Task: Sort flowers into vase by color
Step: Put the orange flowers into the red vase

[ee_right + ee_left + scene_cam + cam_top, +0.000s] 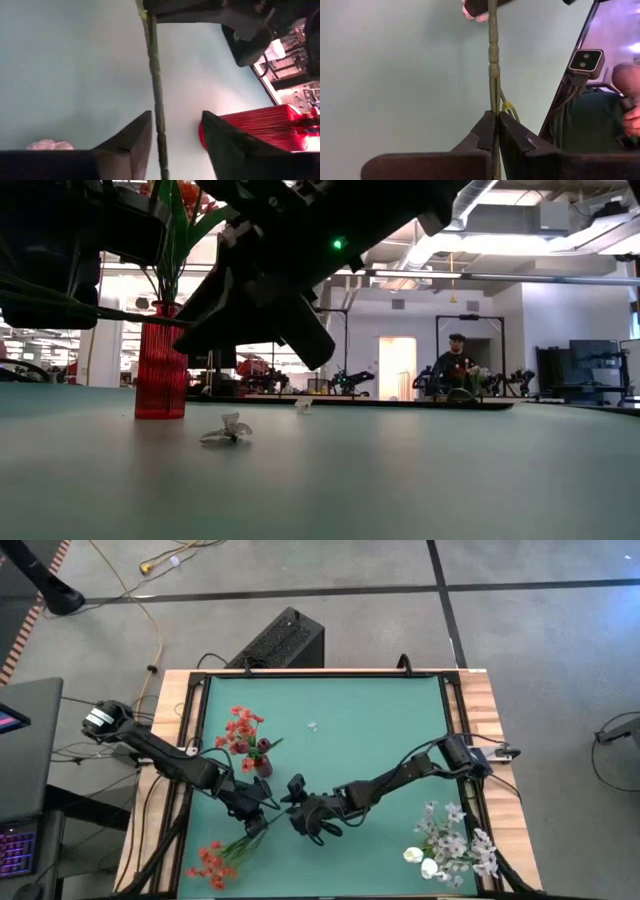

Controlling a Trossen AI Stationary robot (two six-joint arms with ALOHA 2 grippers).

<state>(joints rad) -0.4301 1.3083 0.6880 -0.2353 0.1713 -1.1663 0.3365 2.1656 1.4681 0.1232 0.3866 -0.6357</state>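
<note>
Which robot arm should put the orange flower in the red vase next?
Probably the right. The left gripper is shut on the flower's green stem, and the red vase stands upright. The right gripper is open around the stem, closing on it.

Overhead, table-level, two close wrist views

Green-topped table with wooden edges.
On it: red vase, white flowers, a loose white blossom.

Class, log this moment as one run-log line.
left gripper: shut on thin green flower stem | right gripper: open around stem | red ribbed vase: holds orange-red flowers
</note>
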